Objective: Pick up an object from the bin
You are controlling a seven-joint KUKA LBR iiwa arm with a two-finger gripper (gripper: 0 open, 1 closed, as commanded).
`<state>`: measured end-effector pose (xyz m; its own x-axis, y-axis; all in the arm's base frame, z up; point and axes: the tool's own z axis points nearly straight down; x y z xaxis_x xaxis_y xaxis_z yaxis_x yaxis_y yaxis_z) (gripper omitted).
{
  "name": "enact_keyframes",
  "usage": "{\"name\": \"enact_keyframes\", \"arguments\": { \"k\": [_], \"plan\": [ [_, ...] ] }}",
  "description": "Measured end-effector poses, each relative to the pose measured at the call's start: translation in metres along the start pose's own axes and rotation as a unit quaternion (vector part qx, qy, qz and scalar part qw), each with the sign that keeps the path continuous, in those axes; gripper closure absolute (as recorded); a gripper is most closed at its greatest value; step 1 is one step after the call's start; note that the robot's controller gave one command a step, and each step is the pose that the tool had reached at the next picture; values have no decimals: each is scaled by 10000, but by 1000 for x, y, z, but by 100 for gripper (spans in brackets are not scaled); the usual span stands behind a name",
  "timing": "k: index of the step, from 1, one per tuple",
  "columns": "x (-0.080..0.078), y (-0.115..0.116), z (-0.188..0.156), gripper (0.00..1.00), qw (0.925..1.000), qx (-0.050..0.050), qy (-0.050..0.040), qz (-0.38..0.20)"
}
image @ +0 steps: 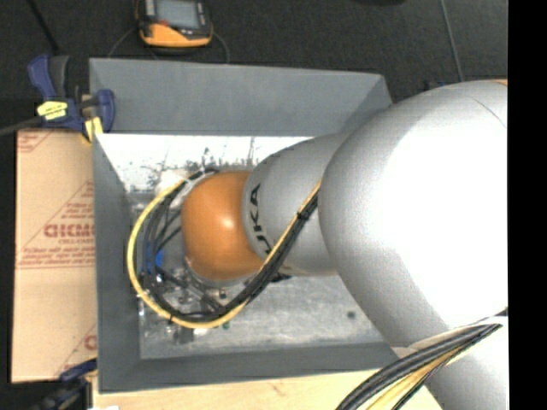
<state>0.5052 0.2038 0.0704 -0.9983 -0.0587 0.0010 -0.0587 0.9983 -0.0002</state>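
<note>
Grey metal bin [239, 101], its floor scuffed pale; small unclear bits [177, 331] lie near its lower-left corner

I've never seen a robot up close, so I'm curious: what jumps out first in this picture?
The huge silver arm sweeps in from the right and covers much of the grey metal bin. At its end, over the bin's left half, sits a rounded orange cover. Yellow and black cables loop around the cover's left side, down toward the bin's lower left corner.
</note>
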Motion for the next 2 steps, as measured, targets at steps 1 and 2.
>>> {"name": "enact_keyframes", "arguments": {
  "k": [1,2],
  "plan": [
    [14,-1,0,100,10000,-3,-17,-64],
    [-5,-17,-207,100,10000,-11,-49,-60]
  ]
}}
